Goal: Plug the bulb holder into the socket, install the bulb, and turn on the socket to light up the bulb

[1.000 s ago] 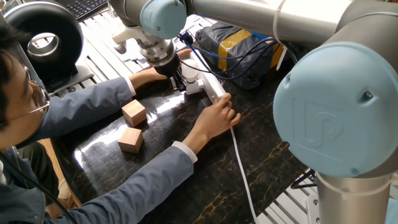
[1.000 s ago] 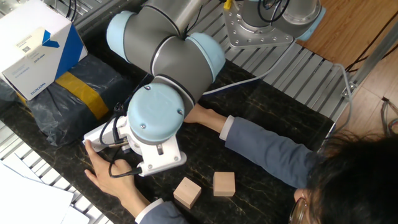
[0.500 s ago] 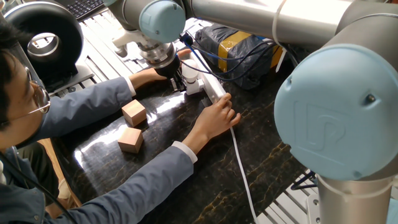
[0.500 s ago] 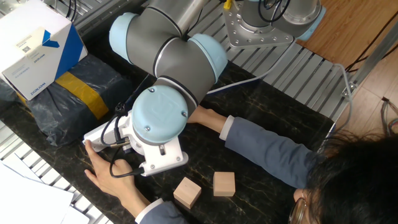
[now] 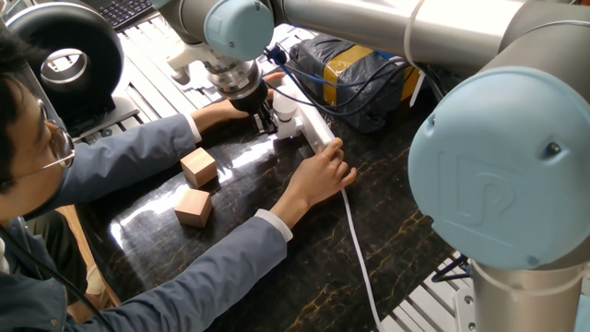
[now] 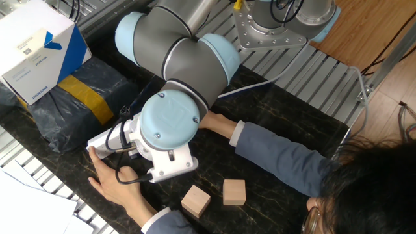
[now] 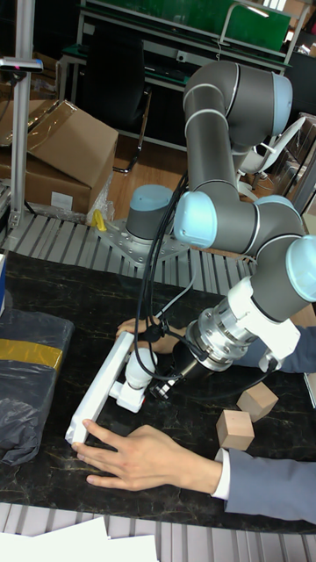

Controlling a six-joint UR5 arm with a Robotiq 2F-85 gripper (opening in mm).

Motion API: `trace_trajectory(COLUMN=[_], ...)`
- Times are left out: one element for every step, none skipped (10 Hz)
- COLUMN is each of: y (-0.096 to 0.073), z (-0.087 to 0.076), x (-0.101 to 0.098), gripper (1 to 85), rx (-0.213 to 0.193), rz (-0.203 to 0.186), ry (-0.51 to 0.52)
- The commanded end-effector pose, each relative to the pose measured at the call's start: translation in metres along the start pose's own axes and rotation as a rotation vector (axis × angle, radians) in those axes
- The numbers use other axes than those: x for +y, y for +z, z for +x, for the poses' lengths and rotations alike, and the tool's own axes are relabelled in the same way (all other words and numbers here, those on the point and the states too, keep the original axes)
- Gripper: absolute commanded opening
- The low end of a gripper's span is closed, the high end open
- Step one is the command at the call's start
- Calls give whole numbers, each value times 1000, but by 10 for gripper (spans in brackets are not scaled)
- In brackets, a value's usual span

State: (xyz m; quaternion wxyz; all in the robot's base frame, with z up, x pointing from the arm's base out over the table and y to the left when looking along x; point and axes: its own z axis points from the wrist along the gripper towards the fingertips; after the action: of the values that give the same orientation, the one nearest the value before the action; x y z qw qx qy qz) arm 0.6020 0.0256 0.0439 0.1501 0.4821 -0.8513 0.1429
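Your main risk here is the long narrow white power-strip socket (image 7: 98, 389) shifting or tipping if the arm pushes sideways while it turns the small white cylindrical bulb (image 7: 141, 362). Two human hands are bracing it: one flat hand (image 7: 149, 457) presses on the dark marble-patterned table (image 5: 230, 249) against the socket's near end, and the other hand (image 5: 219, 112) sits just behind the gripper. A slip could pinch those fingers or cross-thread the bulb in the small white cube-shaped bulb holder (image 7: 130, 395), which sits plugged against the side of the socket, near its middle.

The black two-finger gripper (image 5: 267, 120) reaches down right beside the bulb, which stands upright on the holder. You cannot tell from these views whether its fingers are clamped on the bulb or only alongside it; the wrist (image 6: 168, 133) blocks the other fixed view entirely.

The arm is folded low, its wrist tilted toward the socket, with cables (image 7: 158, 290) looping close by; they could snag when it rotates. Two tan wooden cubes (image 5: 197, 167) lie well away from the socket, out of the way.
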Motion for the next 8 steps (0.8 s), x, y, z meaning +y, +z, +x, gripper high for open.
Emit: trace_trajectory(y=[-1,-1,-1,-1,0,0,-1,-1], z=[3,3,3,3,4,2,1,1], x=[1,0,0,1,1,3,3,3], gripper=[10,10,10,10,10,10,10,10], rx=[5,2,2,3,6,1,-5,-6], rz=[-6,-4,-4,-7,-9,-14,-17,-18], ry=[8,11,11,11,10,9,10,9])
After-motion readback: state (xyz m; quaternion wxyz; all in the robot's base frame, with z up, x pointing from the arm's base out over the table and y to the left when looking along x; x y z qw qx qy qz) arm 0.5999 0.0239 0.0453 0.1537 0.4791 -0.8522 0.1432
